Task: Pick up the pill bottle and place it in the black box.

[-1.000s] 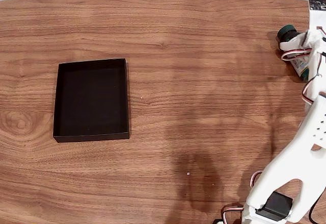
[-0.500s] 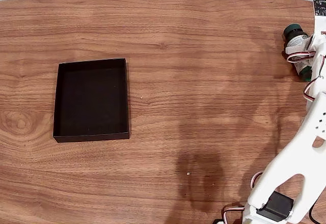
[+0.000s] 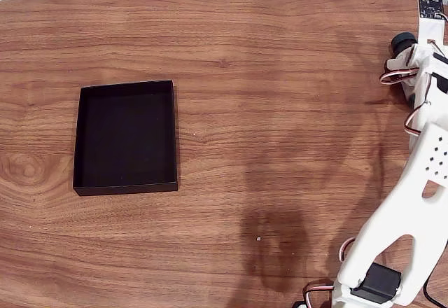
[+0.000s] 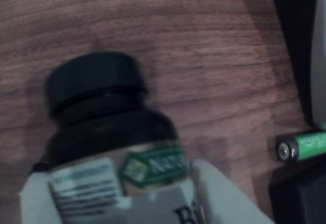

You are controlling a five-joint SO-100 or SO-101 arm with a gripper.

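The pill bottle (image 4: pixel 107 127), dark with a dark screw cap and a white and green label, lies on the wood between my white fingers (image 4: pixel 219 193). My gripper (image 4: pixel 119 183) is closing on the pill bottle's labelled body, one finger on each side. In the fixed view the pill bottle (image 3: pixel 402 43) shows little more than its cap at the far right, with my gripper (image 3: pixel 411 61) over its body. The black box (image 3: pixel 78 140), a shallow matte tray, sits left of centre with nothing in it, far from the gripper.
The white arm (image 3: pixel 413 203) rises from the lower right corner of the fixed view. A green battery (image 4: pixel 304 145) and a dark object (image 4: pixel 298 198) lie close to the right of the bottle. Bare wood stretches between bottle and box.
The gripper has shifted down and over the bottle, hiding its body. The bottle's cap moved slightly right compared with a second ago. The box has not moved.
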